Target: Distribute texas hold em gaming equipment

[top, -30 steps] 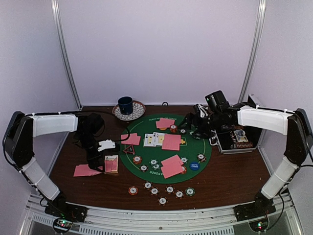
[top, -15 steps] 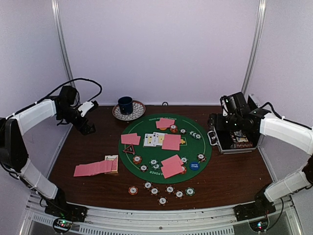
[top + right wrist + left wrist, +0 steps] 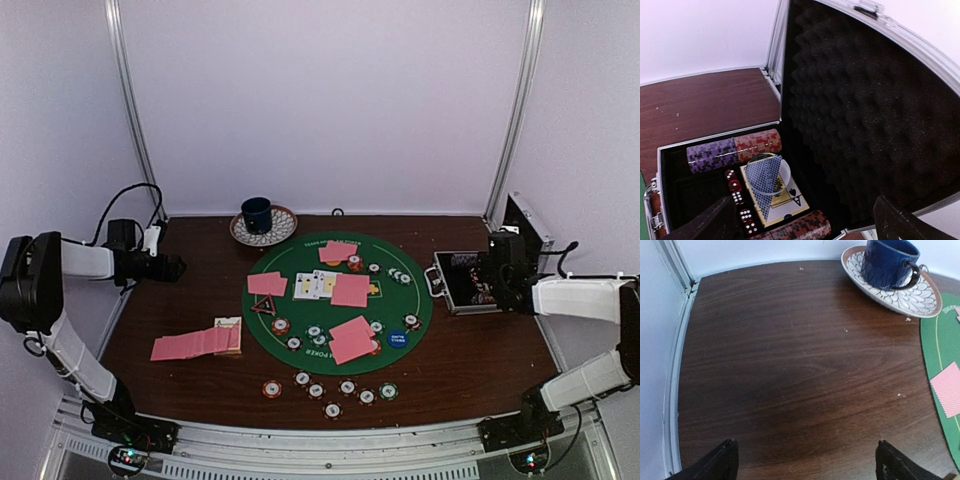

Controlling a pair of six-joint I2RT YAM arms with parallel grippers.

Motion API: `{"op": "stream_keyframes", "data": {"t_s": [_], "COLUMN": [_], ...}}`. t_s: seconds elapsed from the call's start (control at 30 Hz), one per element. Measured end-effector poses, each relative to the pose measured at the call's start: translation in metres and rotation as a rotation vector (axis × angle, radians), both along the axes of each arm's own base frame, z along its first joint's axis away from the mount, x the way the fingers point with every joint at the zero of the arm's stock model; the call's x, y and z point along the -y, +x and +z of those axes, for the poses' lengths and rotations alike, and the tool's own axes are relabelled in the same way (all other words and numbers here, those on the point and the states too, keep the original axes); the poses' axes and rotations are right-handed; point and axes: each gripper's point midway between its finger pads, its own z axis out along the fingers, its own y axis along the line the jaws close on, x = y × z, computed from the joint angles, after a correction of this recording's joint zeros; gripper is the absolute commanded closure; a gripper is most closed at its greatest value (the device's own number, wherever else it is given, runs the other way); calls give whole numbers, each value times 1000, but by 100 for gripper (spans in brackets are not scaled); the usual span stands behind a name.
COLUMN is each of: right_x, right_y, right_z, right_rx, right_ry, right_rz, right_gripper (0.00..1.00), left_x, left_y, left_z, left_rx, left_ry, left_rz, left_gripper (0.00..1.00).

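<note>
At nine o'clock over the table (image 3: 470, 360) my left gripper (image 3: 176, 267) hovers, jaws wide and holding nothing. Pink-backed cards (image 3: 195, 343) fan out at seven o'clock. More lie on the central green mat (image 3: 300, 255), with striped chips (image 3: 333, 388) at six. At three o'clock my right gripper (image 3: 492, 272), jaws equally wide, faces the open case (image 3: 455, 270).

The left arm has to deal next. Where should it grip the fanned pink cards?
Likely the stacked end nearest the mat, from above, pinching across its edges. The cards lie flat on the table, and only that end looks thick enough to pinch.
</note>
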Motion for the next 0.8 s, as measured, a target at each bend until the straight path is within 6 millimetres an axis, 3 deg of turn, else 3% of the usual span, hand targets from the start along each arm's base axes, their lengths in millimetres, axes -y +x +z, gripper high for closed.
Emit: {"op": "stream_keyframes", "data": {"t_s": [0.1, 0.23, 0.37, 0.57, 0.8], "right_x": [13, 24, 27, 19, 2], "right_y": [-4, -13, -3, 12, 27], "right_z": [-7, -31, -30, -27, -36], "right_rx": [42, 60, 122, 179, 188], "right_ry": [-6, -15, -12, 0, 9], "right_rz": [-31, -21, -2, 65, 190], "right_gripper": [0, 1, 1, 0, 0], "left_x": [3, 2, 0, 0, 19], "left_y": [3, 6, 1, -19, -32], "left_z": [8, 14, 9, -20, -26], "left_rx": [50, 82, 83, 53, 133], "left_ry": [-46, -68, -67, -64, 9], "left_rz": [14, 42, 62, 91, 59], "left_gripper": [2, 2, 3, 3, 2]}}
